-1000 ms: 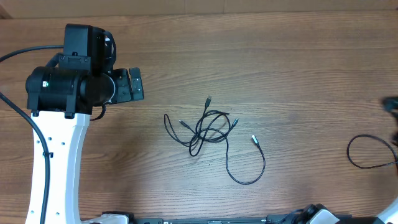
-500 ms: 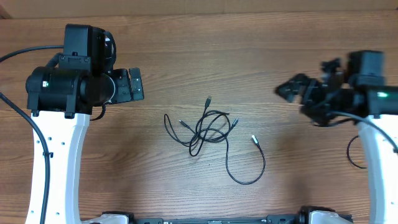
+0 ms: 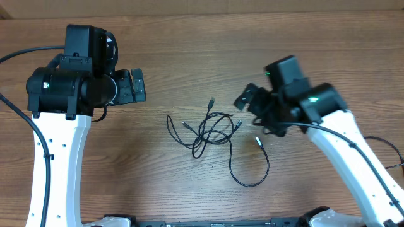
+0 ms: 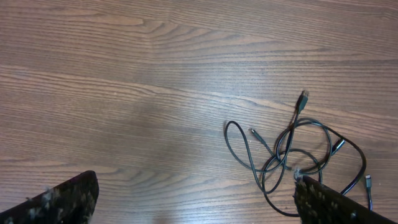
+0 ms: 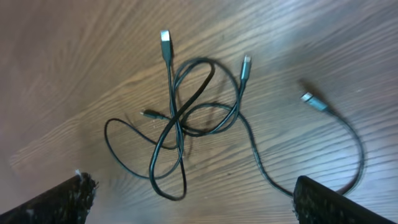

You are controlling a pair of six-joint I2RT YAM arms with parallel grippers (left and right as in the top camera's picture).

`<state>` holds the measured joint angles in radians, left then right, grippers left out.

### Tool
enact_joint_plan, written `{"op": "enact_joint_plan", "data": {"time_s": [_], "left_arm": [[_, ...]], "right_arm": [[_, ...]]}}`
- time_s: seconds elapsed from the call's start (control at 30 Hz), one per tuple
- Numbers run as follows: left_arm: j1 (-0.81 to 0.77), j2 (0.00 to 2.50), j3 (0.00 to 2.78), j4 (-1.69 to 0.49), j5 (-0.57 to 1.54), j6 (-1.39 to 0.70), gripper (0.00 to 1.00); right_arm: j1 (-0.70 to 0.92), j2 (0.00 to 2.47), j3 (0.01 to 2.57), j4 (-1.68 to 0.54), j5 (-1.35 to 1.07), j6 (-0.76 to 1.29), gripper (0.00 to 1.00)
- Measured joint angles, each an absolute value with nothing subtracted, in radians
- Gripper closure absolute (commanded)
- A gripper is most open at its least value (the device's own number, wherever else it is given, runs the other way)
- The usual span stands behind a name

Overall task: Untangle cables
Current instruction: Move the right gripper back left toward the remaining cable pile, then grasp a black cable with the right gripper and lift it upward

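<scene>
The cables (image 3: 211,128) lie as one loose knotted clump of thin black cords at the table's middle, with a long loop trailing right to a silver-tipped plug (image 3: 257,140). My right gripper (image 3: 251,108) hovers open and empty just right of the clump. In the right wrist view (image 5: 193,199) the cables (image 5: 186,118) lie ahead of its wide-spread fingers (image 5: 339,202). My left gripper (image 3: 137,86) is open and empty, left of and apart from the clump. In the left wrist view (image 4: 196,205) the cables (image 4: 292,149) sit by the right finger (image 4: 336,202).
A separate thin black cord (image 3: 386,141) loops at the table's right edge, partly behind the right arm. The wooden table (image 3: 189,50) is bare around the clump. The left arm's white link (image 3: 60,164) stands at the left.
My right arm has swung in from the right edge to just right of the clump. The left arm and the cables have not moved.
</scene>
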<state>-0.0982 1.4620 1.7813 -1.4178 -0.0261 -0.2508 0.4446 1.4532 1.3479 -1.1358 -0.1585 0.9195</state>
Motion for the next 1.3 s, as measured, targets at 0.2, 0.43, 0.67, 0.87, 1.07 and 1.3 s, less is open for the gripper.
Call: {"op": "enact_joint_plan", "data": {"time_s": [0.2, 0.43, 0.67, 0.87, 1.07, 1.3], "left_arm": [[-0.098, 1.462, 1.781, -1.418, -0.026, -0.251, 0.0], [-0.098, 1.462, 1.781, -1.418, -0.026, -0.251, 0.0], [-0.098, 1.462, 1.781, -1.418, -0.026, -0.251, 0.0], [-0.098, 1.462, 1.781, -1.418, -0.026, -0.251, 0.0], [-0.098, 1.462, 1.781, -1.418, -0.026, -0.251, 0.0], [-0.098, 1.462, 1.781, -1.418, -0.026, -0.251, 0.0]], "right_arm": [[0.569, 1.579, 1.348, -1.077, -0.127, 1.026, 0.0], [0.669, 1.721, 1.348, -1.028, -0.124, 1.104, 0.67], [0.675, 1.769, 1.353, -1.007, -0.096, 1.069, 0.96], [0.651, 1.761, 1.493, -1.167, 0.007, 0.97, 0.96], [0.548, 1.683, 1.782, -1.225, 0.087, 0.86, 0.96], [0.428, 1.599, 2.056, -1.239, 0.115, 0.807, 0.96]]}}
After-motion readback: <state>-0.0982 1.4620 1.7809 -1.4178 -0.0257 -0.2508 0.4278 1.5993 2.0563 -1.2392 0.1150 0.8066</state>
